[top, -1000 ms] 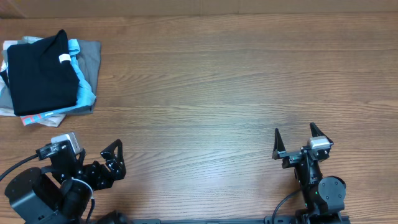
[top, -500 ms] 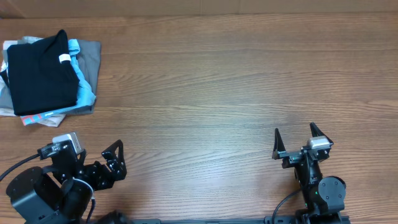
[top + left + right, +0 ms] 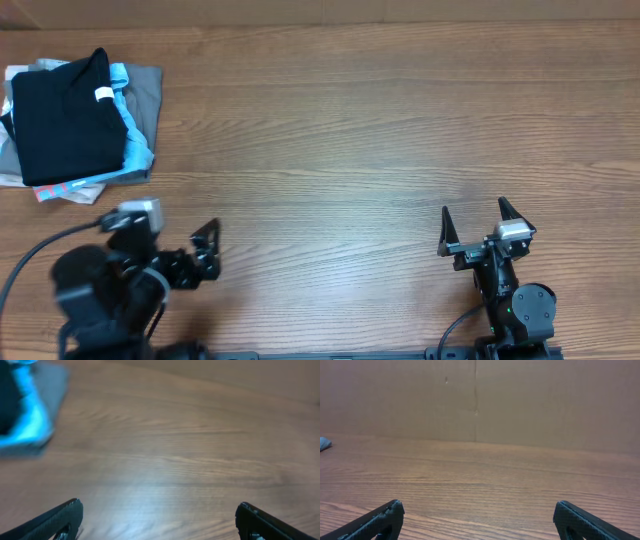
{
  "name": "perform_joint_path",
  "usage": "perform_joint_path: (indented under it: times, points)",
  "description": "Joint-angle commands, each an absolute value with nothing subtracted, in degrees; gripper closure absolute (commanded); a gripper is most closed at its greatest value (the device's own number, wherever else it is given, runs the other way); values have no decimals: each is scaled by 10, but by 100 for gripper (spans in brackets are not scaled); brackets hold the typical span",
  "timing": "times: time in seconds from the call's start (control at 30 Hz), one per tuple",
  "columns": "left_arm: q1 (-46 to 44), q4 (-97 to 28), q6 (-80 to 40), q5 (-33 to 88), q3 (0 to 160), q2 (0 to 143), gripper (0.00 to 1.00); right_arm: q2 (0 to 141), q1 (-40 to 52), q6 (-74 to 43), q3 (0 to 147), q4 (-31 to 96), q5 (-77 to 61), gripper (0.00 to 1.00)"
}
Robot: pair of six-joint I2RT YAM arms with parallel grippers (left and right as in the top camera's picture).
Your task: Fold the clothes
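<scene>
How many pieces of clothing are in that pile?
4: black T-shirt on top, light-blue shirt beneath it, grey shirt poking out at the right, white garment at the bottom left; more may be hidden.

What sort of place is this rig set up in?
Likely a lab or test bench, not a home: a wood-grain table, a plain brown backdrop behind it, and a pile of shirts topped by the black T-shirt.
</scene>
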State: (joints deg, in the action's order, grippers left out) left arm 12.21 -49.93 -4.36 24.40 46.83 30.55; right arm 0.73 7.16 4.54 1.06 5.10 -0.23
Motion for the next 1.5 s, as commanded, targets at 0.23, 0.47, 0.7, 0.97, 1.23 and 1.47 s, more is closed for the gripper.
perform_joint_path:
  times: [0.23,0.47,0.7,0.97,1.23,1.47]
  points:
    - [-85,-8,-60,44,160,283,0,2,69,47,4,48,-8,0]
    - [-78,43,-57,6,69,185,0,2,69,47,4,48,-8,0]
    - [-78,38,-14,4,21,76,0,2,69,47,4,48,-8,0]
    - [-78,-2,-15,-1,3,1,0,2,69,47,4,48,-8,0]
    - [-77,-44,-12,-5,3,2,0,2,69,47,4,48,-8,0]
    - [-52,-44,-13,-4,3,2,0,2,69,47,4,48,-8,0]
